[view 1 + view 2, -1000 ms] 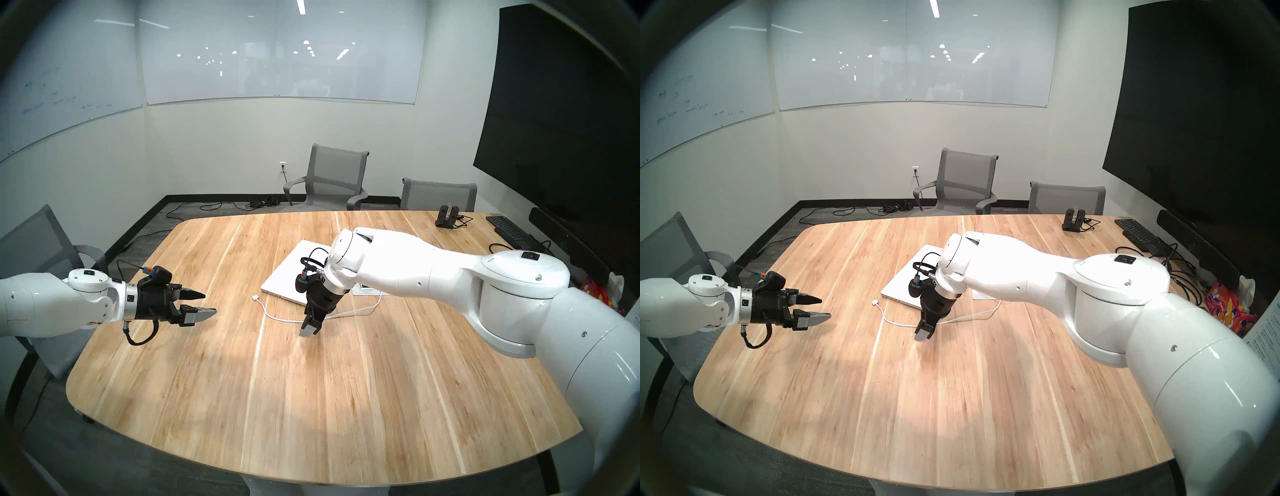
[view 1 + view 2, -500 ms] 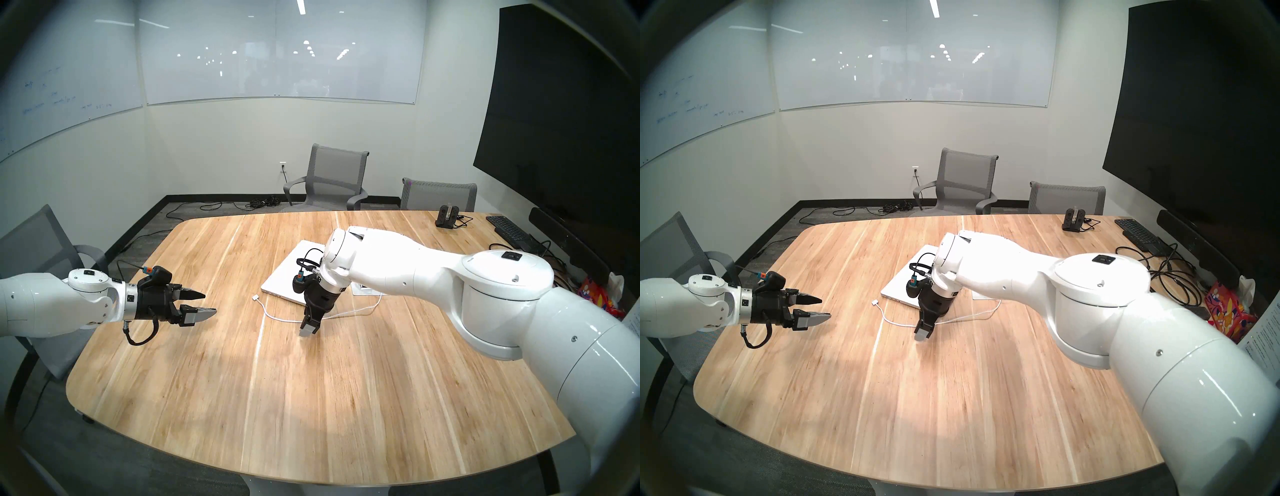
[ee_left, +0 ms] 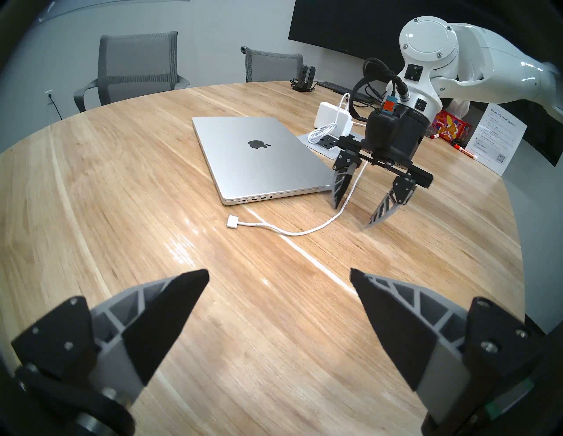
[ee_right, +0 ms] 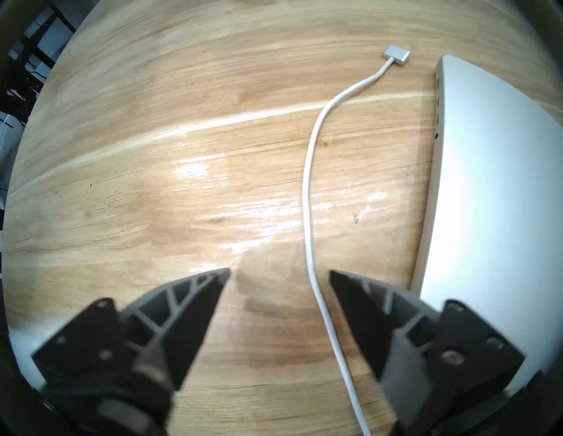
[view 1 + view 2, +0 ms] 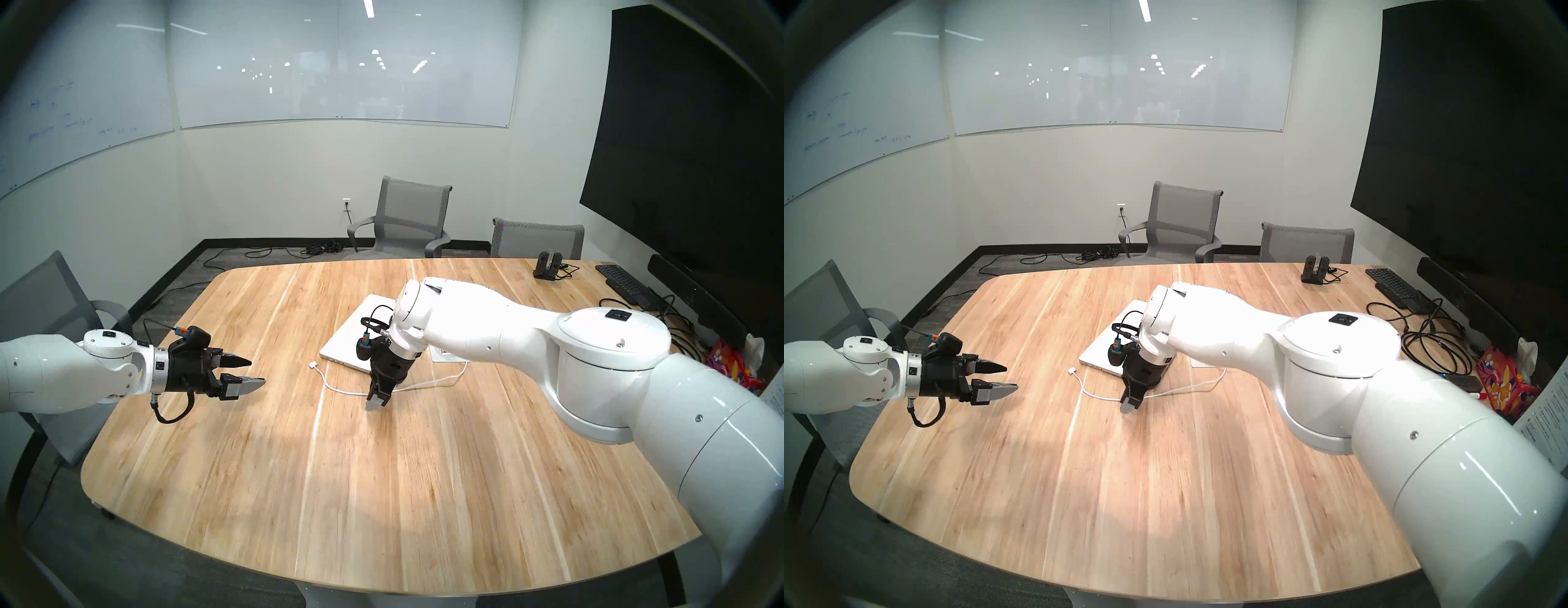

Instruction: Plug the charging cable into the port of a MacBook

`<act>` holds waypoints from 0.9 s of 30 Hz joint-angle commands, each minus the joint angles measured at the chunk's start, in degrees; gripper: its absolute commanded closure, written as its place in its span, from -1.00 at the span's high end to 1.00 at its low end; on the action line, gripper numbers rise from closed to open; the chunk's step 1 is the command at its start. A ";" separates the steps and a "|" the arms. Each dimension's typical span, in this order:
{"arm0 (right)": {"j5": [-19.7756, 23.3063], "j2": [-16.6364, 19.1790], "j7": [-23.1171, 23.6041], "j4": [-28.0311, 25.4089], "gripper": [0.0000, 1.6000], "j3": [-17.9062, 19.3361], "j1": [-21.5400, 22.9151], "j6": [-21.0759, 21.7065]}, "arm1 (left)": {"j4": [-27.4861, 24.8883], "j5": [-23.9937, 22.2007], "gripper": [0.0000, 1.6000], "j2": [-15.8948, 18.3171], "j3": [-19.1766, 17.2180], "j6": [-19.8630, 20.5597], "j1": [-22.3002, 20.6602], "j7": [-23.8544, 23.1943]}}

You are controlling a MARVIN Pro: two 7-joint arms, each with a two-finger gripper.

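Right gripper (image 4: 279, 274) jaws wide open astride the charging cable (image 4: 309, 195), holding nothing; left gripper (image 3: 279, 274) jaws wide, empty

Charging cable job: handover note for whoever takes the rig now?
Left gripper: jaws open, empty, hovering over the table, well short of the work.
Right gripper: jaws open, pointing down, straddling the charging cable mid-run; not gripping it.
MacBook: closed, flat on the table, port edge facing the plug.
Plug lies loose on the table just off that edge, not inserted.
Done: right gripper is positioned over the cord.
Left: grasp the cable, line the plug up, insert it.
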 commanded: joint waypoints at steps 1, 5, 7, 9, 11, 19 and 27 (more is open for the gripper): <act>0.29 1.30 -0.23 -1.99 -0.25 0.51 0.82 0.61 | 0.00 -0.15 1.00 -0.10 -0.67 -0.13 -0.72 -0.01; 0.24 1.87 -0.42 -2.90 -0.17 0.54 0.89 0.82 | 0.00 -0.15 1.00 -0.10 -0.66 -0.13 -0.72 -0.01; 0.19 2.21 -0.51 -3.49 -0.13 0.57 0.96 0.98 | 0.00 -0.15 1.00 -0.10 -0.66 -0.13 -0.72 -0.01; 0.12 2.53 -0.63 -4.13 -0.10 0.58 1.03 1.18 | 0.00 -0.15 1.00 -0.10 -0.66 -0.13 -0.72 -0.01; 0.09 2.82 -0.82 -4.75 -0.07 0.61 1.07 1.44 | 0.00 -0.15 1.00 -0.10 -0.66 -0.13 -0.72 -0.01; 0.52 4.99 -1.86 -8.85 0.24 1.34 1.57 2.82 | 0.00 -0.15 1.00 -0.10 -0.65 -0.13 -0.73 -0.01; 0.47 6.31 -2.54 -11.21 0.29 1.85 2.02 3.97 | 0.00 -0.15 1.00 -0.10 -0.65 -0.13 -0.73 -0.01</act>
